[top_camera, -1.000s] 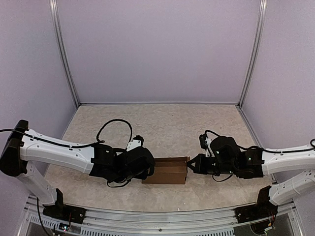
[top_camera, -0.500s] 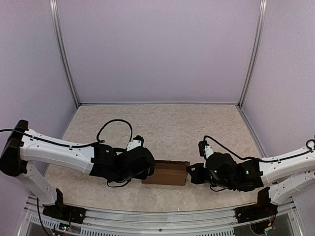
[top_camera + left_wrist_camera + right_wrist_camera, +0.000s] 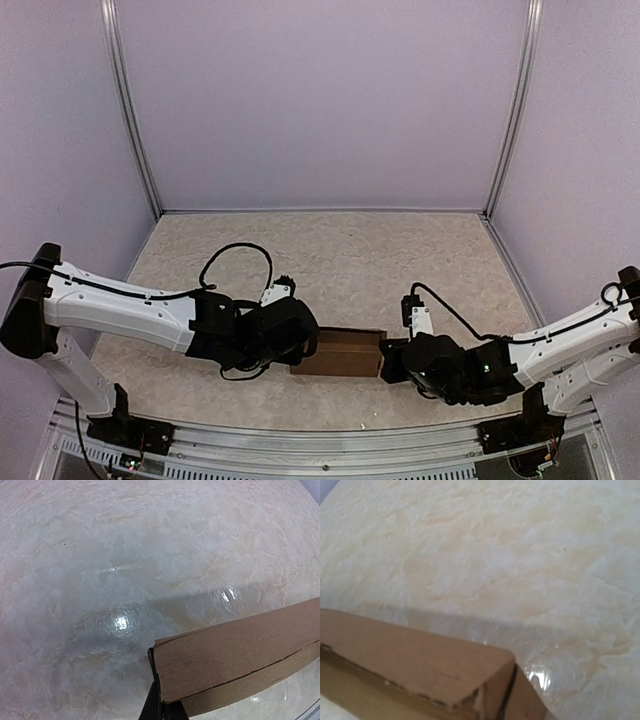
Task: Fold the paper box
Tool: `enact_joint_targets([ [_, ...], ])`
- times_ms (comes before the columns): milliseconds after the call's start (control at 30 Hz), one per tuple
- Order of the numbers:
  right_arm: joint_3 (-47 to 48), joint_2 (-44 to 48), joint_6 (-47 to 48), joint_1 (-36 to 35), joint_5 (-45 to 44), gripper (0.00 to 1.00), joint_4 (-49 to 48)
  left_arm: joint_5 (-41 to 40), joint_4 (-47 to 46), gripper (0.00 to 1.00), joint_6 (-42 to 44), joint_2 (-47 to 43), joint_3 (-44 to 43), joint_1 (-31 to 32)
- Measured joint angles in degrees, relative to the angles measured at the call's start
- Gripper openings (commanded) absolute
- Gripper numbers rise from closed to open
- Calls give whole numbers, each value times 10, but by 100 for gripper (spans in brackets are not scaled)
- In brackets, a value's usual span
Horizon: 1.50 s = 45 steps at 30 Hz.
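Note:
The paper box is a slim brown carton lying on the table between my two grippers. My left gripper is at its left end. In the left wrist view its black fingers are pinched together on the box's left end corner. My right gripper presses against the box's right end, its tip narrow and closed. In the right wrist view the box fills the lower left with its end flap folded against the end. The right fingers are hidden there.
The beige stone-patterned table top stretches behind the box to the back wall. Metal frame posts stand at the back corners. A rail runs along the near edge by the arm bases.
My right arm has swung toward the near edge and lowered against the box's right end. The raised flap there has gone down. The left arm has barely moved.

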<state>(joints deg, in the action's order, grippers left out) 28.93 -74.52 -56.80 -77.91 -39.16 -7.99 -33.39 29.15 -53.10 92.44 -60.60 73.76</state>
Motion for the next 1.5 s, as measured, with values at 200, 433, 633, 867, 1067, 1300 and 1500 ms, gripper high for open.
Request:
enact_joint_targets([
  [200,5,-25,4,-19,-48,0,-9,1,0,0,0,0,0,0],
  [433,7,-21,19,-23,-50,22,-5,4,-12,0,-8,0,9,1],
  [633,4,31,57,-26,-24,45,33,14,-31,0,-10,1,12,3],
  [867,-2,136,109,-26,-7,50,73,14,-43,0,-9,6,12,3],
  [1067,16,173,167,-24,-9,23,95,13,-45,0,-9,7,12,3],
  [1300,114,99,229,0,-19,0,110,13,-54,0,-9,10,12,5],
  [1500,154,27,254,25,-10,0,88,12,-55,1,-9,11,11,6],
])
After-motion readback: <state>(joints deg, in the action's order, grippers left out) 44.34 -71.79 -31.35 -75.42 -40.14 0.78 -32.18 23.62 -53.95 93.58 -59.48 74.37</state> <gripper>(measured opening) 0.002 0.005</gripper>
